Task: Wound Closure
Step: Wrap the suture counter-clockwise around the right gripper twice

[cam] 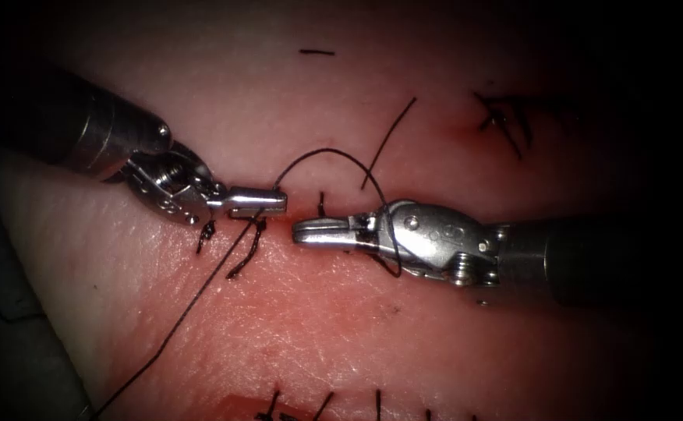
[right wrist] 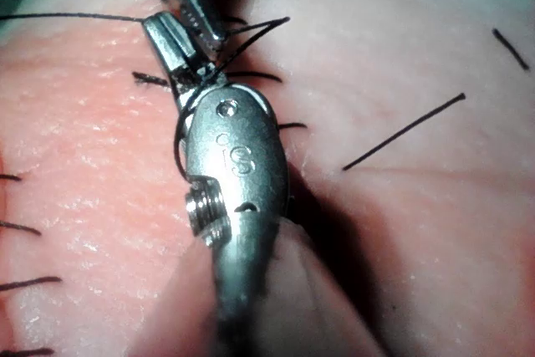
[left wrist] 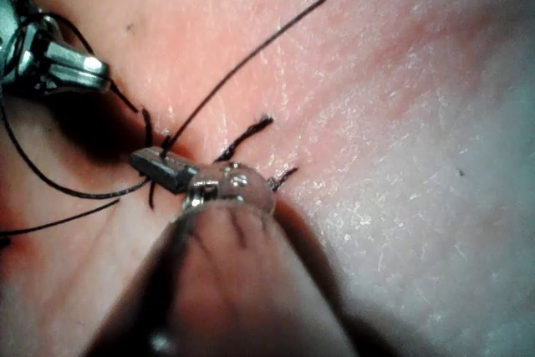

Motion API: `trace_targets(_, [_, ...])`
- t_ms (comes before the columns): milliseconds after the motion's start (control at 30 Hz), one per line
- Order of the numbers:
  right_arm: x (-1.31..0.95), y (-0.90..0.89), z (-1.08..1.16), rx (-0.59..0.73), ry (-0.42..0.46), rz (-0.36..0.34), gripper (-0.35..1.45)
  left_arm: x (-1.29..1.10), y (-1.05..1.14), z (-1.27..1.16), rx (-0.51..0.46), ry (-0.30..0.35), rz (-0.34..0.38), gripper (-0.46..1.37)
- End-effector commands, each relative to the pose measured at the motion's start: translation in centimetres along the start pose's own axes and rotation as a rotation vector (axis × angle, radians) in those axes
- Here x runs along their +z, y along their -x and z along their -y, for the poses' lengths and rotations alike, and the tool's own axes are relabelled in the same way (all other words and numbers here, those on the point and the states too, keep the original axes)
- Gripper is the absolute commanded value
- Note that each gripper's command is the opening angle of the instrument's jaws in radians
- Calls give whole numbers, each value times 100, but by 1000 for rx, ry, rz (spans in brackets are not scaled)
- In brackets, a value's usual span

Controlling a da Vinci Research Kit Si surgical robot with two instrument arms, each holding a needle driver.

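Between the two tools the cut [cam: 302, 212] is lying nearly closed, with finished stitches [cam: 240, 242] sitting just beside the left tool [cam: 260, 201], so I judge part of the closing done and a knot under way. That left tool is pinching the thread [cam: 322, 153] at its tip, jaws closed. The thread is arching over to the right tool [cam: 322, 231] and looping round behind its jaws, which are looking closed on nothing. A long strand [cam: 178, 320] is trailing away below the left tool. I am spotting no needle. The tissue [cam: 404, 335] is looking pink, moist and glistening.
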Motion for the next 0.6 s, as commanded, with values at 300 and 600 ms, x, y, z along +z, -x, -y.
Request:
trace_targets(300, [6,-6,-10,13,53,-57,-35,16,-9,-8,1,5,18,-35])
trace_targets(600, [6,-28,-31,20,186,-76,29,20,-21,-21,12,15,26,-35])
